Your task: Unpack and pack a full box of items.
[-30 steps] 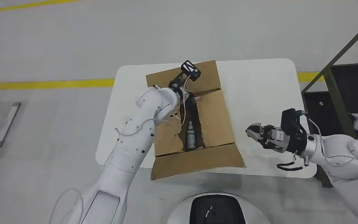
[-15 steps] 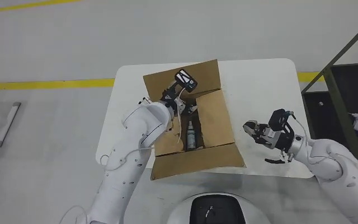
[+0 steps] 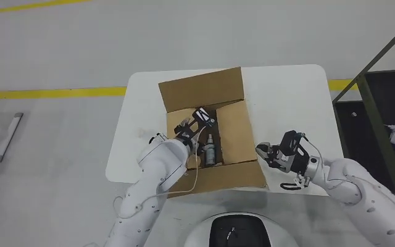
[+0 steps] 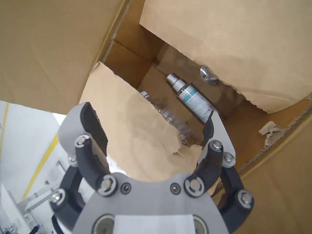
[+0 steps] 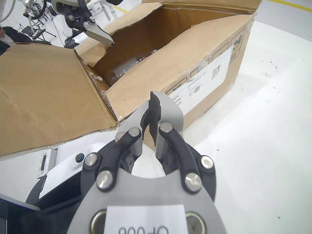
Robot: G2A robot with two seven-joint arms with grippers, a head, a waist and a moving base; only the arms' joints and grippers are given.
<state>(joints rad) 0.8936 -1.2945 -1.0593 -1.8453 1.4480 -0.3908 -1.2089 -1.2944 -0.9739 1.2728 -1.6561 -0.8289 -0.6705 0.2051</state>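
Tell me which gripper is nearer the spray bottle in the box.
Left. The left gripper sits over the box opening above the spray bottle; the right gripper is outside the box.

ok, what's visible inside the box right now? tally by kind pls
spray bottle: 1
clear plastic bottle: 1
small metal part: 1
Total: 3 in sight. The flaps of the box hide part of the inside, so there may be more.

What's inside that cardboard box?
In the box, a spray bottle and a clear plastic bottle lie on the bottom. The flaps hide the rest of the inside.
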